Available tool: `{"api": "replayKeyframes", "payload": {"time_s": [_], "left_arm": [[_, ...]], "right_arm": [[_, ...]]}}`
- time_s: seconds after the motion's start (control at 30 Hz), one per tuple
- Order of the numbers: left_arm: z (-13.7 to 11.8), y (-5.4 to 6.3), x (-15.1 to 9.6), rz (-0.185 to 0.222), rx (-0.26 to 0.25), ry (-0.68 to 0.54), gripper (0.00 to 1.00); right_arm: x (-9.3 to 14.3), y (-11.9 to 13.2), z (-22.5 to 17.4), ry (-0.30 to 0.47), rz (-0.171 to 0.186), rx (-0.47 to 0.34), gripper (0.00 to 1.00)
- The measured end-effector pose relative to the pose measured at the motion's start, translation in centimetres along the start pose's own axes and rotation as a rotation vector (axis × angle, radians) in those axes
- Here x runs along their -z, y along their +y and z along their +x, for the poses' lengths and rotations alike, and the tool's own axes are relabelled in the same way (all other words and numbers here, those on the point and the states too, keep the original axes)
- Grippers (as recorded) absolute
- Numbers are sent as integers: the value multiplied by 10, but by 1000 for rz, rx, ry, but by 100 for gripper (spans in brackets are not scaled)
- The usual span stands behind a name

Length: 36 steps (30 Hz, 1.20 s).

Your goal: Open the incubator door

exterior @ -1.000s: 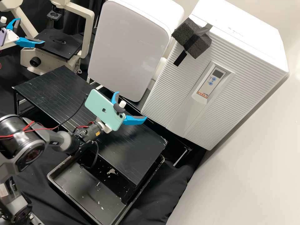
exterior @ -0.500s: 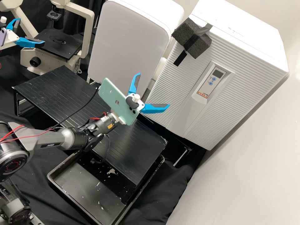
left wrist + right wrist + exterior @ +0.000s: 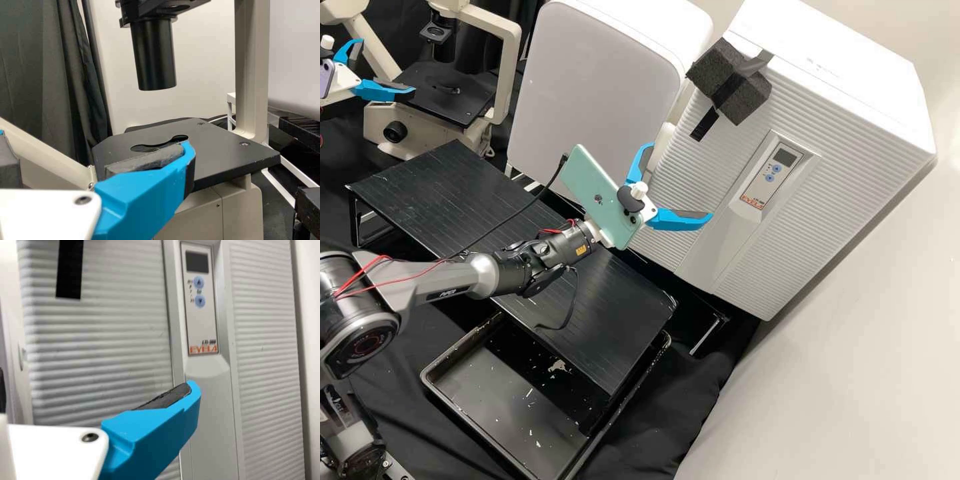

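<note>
My right gripper (image 3: 681, 181) stands open with nothing between its fingers, before the lower left part of the white incubator (image 3: 693, 200), whose ridged door looks closed. A dark foam block (image 3: 747, 100) with black tape sits at the door's upper left edge. In the right wrist view the open right gripper (image 3: 97, 387) faces the ridged incubator door (image 3: 120, 340), with the control panel (image 3: 202, 325) beyond one finger. At the high view's upper left, my left gripper (image 3: 387, 65) is open and empty; in its wrist view the left gripper (image 3: 95, 139) is by the microscope stage (image 3: 225, 150).
A pale rounded cabinet (image 3: 593, 100) stands left of the incubator, close to my right gripper. Below the right arm lie a black raised shelf (image 3: 613, 327) and a black tray (image 3: 507, 413). The microscope (image 3: 510, 67) is at the upper left. A wall (image 3: 853, 367) runs along the right.
The right gripper has moved right and upward in the high view, from over the shelf to near the incubator's front, staying open. The left gripper has not moved.
</note>
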Motion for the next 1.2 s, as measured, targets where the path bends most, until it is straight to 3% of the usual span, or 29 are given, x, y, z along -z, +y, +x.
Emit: {"api": "replayKeyframes", "payload": {"time_s": [0.43, 0.47, 1.2], "left_arm": [[0, 0, 0, 0, 0, 0, 100], [0, 0, 0, 0, 0, 0, 100], [0, 0, 0, 0, 0, 0, 100]], "right_arm": [[7, -5, 4, 1, -14, 6, 100], [7, -4, 5, 2, -12, 4, 0], [4, -8, 9, -27, -6, 12, 0]]}}
